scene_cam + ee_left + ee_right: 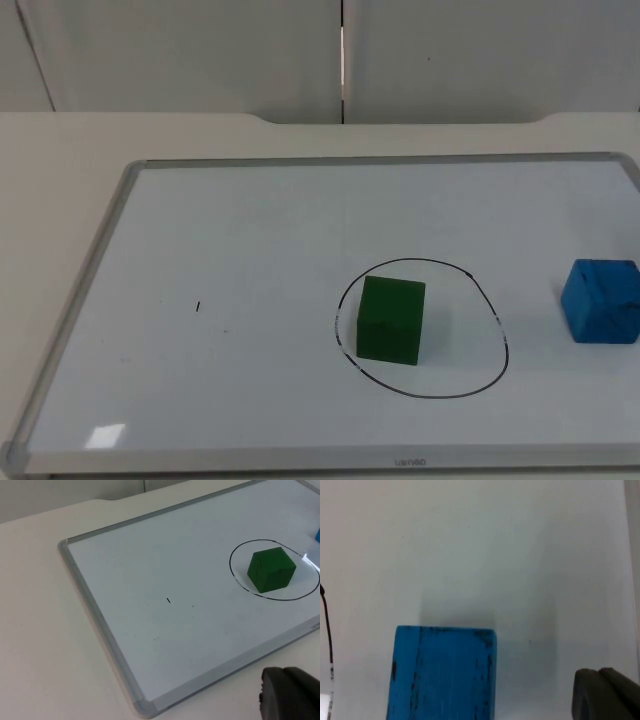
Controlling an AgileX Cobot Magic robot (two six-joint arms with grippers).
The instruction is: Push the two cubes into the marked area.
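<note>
1. The green cube point(391, 319) sits on the whiteboard point(250, 250), inside the marked area point(497, 322), a hand-drawn black oval; it stands toward the oval's left side, close to the line there.
2. The blue cube point(600, 301) rests on the same whiteboard, outside the oval and well to its right, near the board's right edge.
3. From my right wrist, the blue cube point(442, 672) is close beneath my right gripper point(606, 695); my fingers are shut there.
4. From my left wrist, the green cube point(271, 569) in its oval lies well away from my left gripper point(290, 694), which waits over the table point(40, 630) off the whiteboard's near edge; its fingers are shut too.
</note>
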